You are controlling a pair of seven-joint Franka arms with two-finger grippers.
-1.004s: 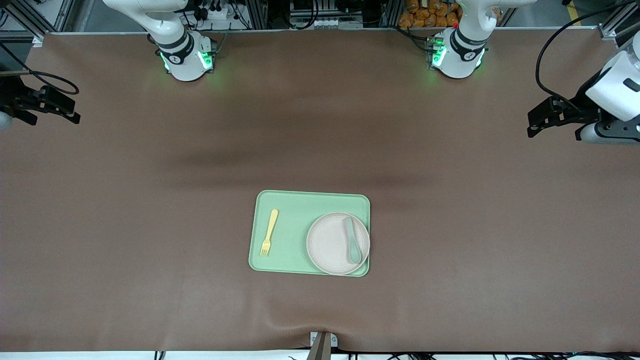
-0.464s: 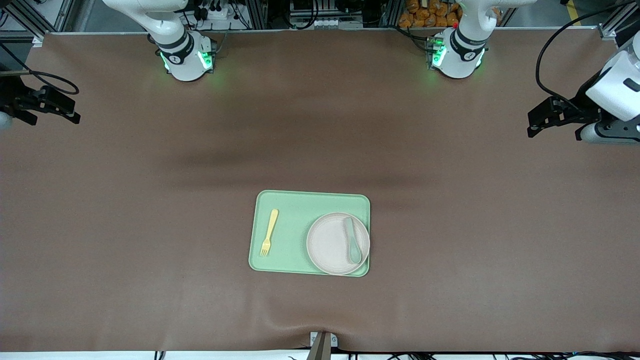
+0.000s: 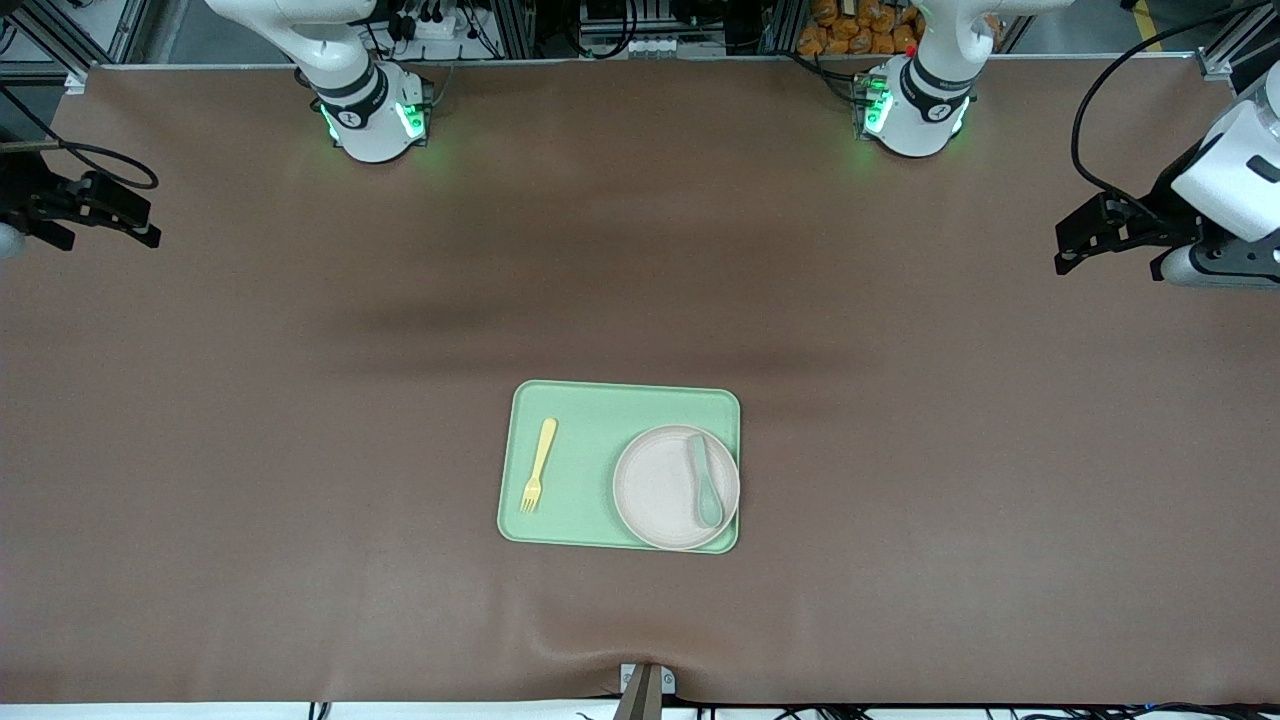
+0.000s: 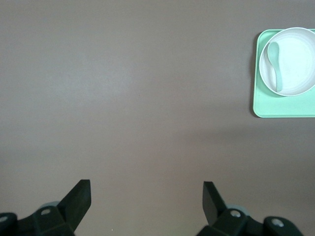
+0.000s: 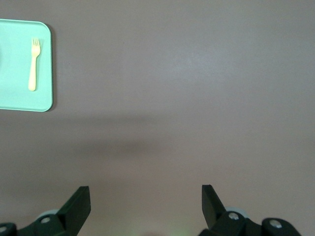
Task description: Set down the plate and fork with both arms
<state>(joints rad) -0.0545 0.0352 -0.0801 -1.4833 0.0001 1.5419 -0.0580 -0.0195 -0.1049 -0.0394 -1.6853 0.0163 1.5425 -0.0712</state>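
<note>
With both grippers, left gripper (image 4: 142, 196) and right gripper (image 5: 142, 196), hovering spread-fingered over bare desk (image 3: 900, 450), we judged the light, stiff plate (image 3: 660, 490) and slim fork (image 3: 538, 465) on the tray (image 3: 600, 405) best gripped at rim and handle.

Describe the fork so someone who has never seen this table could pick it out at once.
Find the light-green tray on the brown table, nearer the front camera than the arm bases. The fork lies flat on the tray's bare part, toward the right arm's end, apart from the plate. It is slim and pale yellow, unlike the grey-green spoon, which rests on the plate.
</note>
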